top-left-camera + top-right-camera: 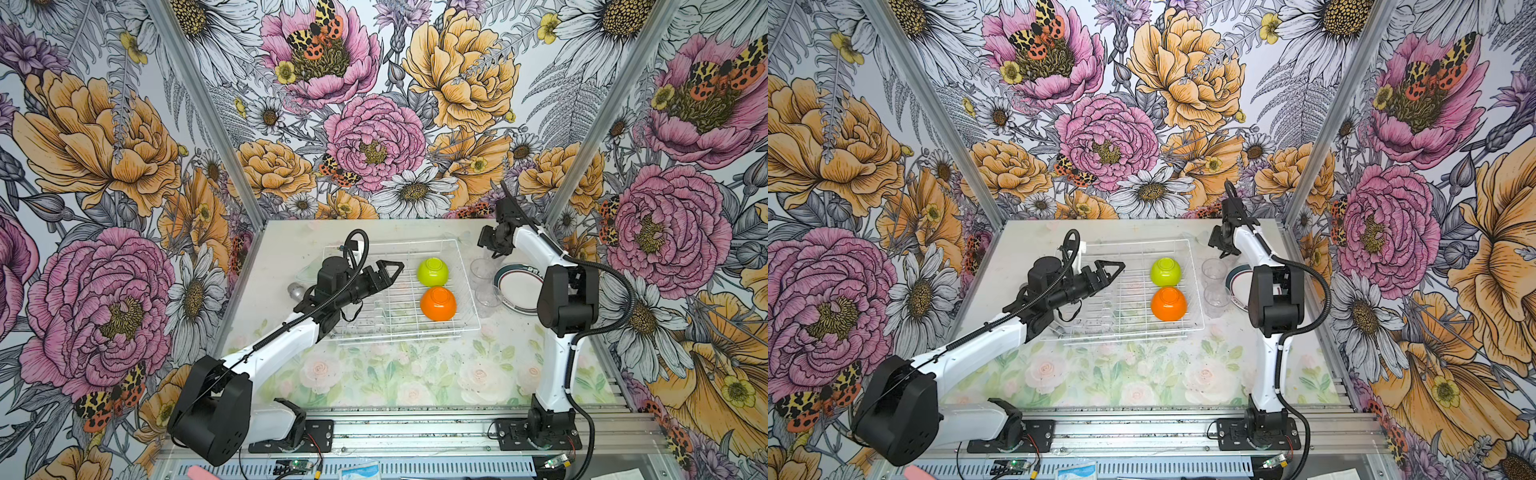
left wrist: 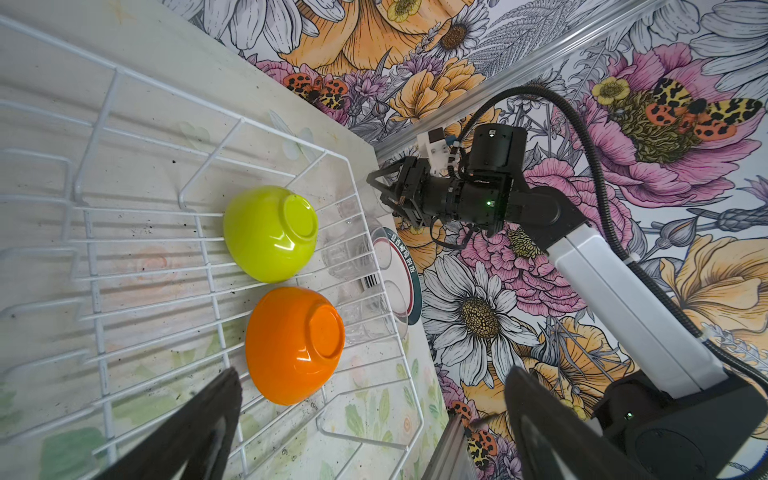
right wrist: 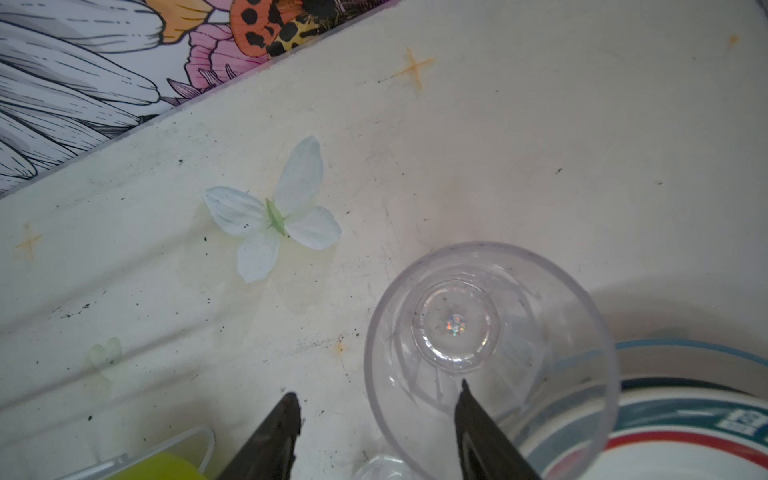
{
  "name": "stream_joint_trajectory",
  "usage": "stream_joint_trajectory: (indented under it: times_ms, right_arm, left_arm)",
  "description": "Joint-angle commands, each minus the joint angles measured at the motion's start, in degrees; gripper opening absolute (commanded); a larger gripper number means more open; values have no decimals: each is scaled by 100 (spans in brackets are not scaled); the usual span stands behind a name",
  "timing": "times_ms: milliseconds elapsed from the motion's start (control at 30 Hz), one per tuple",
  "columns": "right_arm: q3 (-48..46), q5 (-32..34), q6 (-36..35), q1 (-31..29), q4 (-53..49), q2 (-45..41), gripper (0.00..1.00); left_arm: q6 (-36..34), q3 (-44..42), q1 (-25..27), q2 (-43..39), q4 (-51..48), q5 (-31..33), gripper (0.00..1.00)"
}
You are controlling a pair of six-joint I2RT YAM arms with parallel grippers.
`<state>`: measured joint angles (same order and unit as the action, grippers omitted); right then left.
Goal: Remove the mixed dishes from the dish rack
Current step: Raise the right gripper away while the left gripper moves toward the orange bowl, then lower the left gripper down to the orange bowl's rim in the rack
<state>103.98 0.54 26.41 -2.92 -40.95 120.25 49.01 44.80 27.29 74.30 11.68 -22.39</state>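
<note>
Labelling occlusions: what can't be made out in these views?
In both top views the right arm covers part of the plates; the right wrist view's edge crops them. Count unclear.
In a top view the left arm hides most of the grey metal cylinder.
Right wrist view: whether the fingers touch the clear tumbler is unclear.

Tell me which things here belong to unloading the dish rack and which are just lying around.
Part of the job:
- dish rack
- lime-green bowl and orange bowl, upside down in it
- clear tumblers and stacked plates, already out beside it

Just lying about:
- grey metal cylinder, on the rack's other side
- white flower shape
- pink object at the very front
</note>
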Motion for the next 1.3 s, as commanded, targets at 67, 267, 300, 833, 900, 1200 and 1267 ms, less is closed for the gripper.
stream_joint_trajectory:
  times_ms: [67,267,300,833,900,1200,1267]
  right_arm:
    - [-498,50,-5,-5,26,-1334,67]
    - [-1948,-206,131,-28,509,-2879,74]
    - [-2235,-355,145,-31,657,-3112,76]
    - [-5039,-2119,415,-301,1949,-5687,83]
    - [-5277,-2211,509,-321,2011,-5918,84]
    - [-5939,-2550,939,-398,2272,-6447,84]
    - [-6018,-2541,1046,-427,2315,-6461,84]
  left_arm:
    - [-195,364,132,-191,-697,313,99]
    - [-236,288,393,-464,-1323,809,99]
    - [-227,266,408,-469,-1354,824,99]
    - [-103,647,1056,534,-1464,1305,99]
    - [-136,714,1136,615,-1459,1371,98]
    - [-240,663,1300,840,-1302,1535,99]
    - [-303,684,1304,883,-1192,1448,99]
